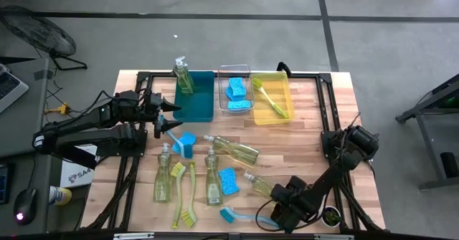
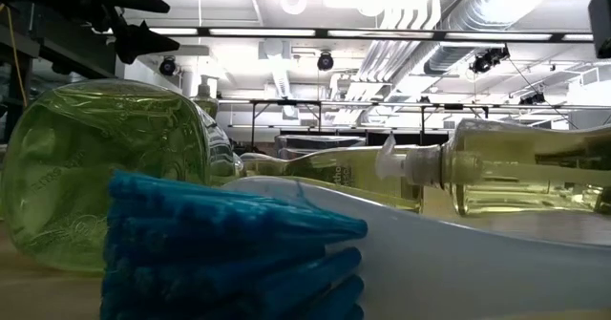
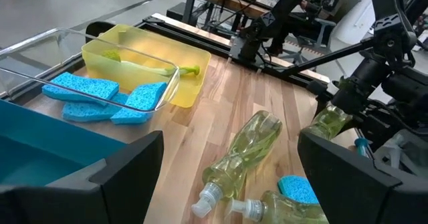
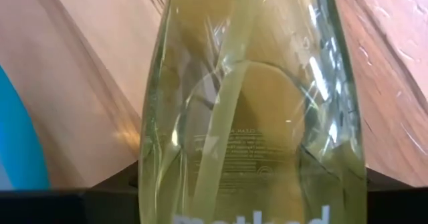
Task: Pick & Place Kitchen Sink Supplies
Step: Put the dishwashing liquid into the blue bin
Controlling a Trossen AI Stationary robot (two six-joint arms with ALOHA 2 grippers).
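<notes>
Both arms are matte black, built of chunky jointed segments with rounded housings at the joints. The left arm is draped with thin black cables; the right arm has a round, ribbed joint casing.
</notes>
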